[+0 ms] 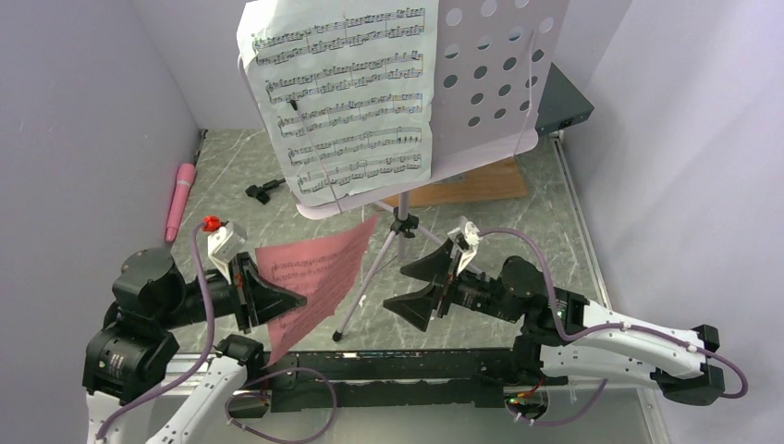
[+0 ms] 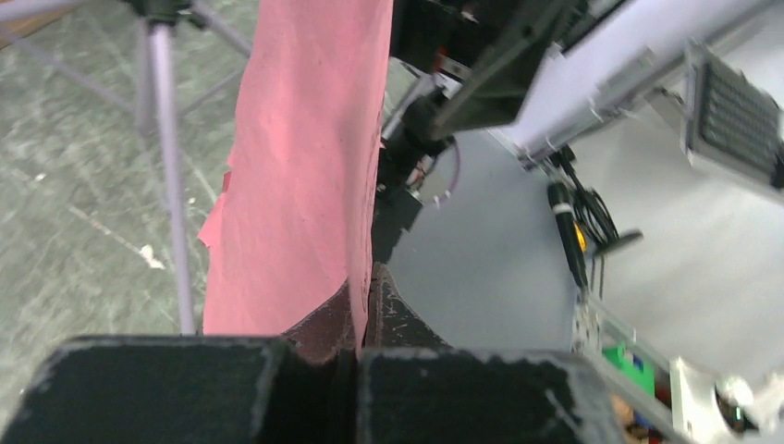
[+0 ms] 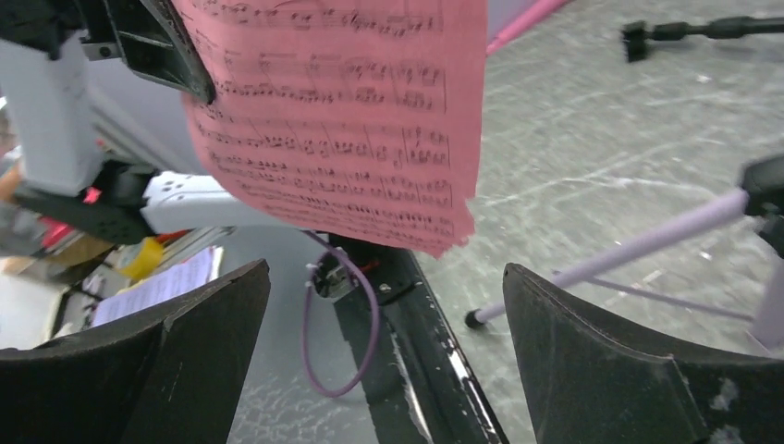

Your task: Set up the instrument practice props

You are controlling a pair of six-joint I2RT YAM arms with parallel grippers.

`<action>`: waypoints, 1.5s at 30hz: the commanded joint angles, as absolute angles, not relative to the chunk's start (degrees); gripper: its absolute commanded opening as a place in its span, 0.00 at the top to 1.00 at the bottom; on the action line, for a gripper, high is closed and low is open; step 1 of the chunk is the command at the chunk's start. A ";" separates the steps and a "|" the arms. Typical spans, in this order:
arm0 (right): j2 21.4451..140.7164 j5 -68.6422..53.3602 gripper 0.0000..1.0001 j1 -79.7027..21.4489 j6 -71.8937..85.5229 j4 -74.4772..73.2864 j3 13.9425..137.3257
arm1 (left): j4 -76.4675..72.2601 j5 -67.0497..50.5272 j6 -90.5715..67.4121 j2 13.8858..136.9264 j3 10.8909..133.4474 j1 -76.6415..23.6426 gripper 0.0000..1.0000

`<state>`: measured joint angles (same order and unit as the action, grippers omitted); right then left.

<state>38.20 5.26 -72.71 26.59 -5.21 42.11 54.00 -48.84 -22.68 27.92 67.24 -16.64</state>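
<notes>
The lavender perforated music-stand desk (image 1: 499, 74) stands on its lavender tripod (image 1: 399, 231) with a white music sheet (image 1: 347, 92) resting on it. My left gripper (image 1: 296, 299) (image 2: 367, 287) is shut on the edge of a pink music sheet (image 1: 319, 277) (image 2: 305, 166) (image 3: 351, 120), which it holds up off the table. Just right of that sheet, my right gripper (image 1: 405, 287) (image 3: 385, 271) is open and holds nothing. The pink microphone (image 1: 179, 199) lies at the left wall. A small black mic stand (image 1: 265, 191) (image 3: 693, 32) lies on its side beside it.
A dark flat box (image 1: 564, 102) sits at the back right, behind a wooden board (image 1: 471, 185) under the stand. A tripod leg (image 3: 610, 254) (image 2: 166, 139) reaches toward the near edge between the arms. Purple walls close in on both sides.
</notes>
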 commanded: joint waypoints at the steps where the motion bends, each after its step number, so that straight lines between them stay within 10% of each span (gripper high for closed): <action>1: 41.47 -8.58 0.01 -71.09 27.65 6.91 41.23 | 54.27 -61.77 -16.58 28.89 70.48 -18.76 1.00; 8: 44.64 -16.91 0.07 -70.49 32.25 26.07 36.60 | 46.91 -69.84 -19.55 29.05 73.84 -19.50 1.00; 13: 42.82 -21.75 0.36 -70.40 34.81 37.85 33.38 | 43.17 -67.64 -21.42 30.05 76.79 -19.60 1.00; 20: 46.87 -22.58 0.45 -70.42 34.02 35.67 43.84 | 38.16 -66.57 -26.72 38.29 80.50 -19.60 1.00; 25: 48.46 -16.24 0.87 -70.40 28.36 22.94 55.39 | 42.78 -64.95 -22.78 45.64 89.17 -19.60 1.00; 30: 47.27 -8.75 1.00 -70.33 24.48 16.29 59.45 | 40.69 -59.88 -24.66 49.57 95.73 -19.60 0.42; 33: 46.57 -7.32 1.00 -70.31 22.25 12.83 61.97 | 36.07 -56.26 -28.54 50.62 97.59 -19.60 0.31; 45: 48.18 -6.85 1.00 -70.20 18.49 6.35 70.83 | 11.63 -55.58 -46.10 55.64 100.34 -19.58 0.71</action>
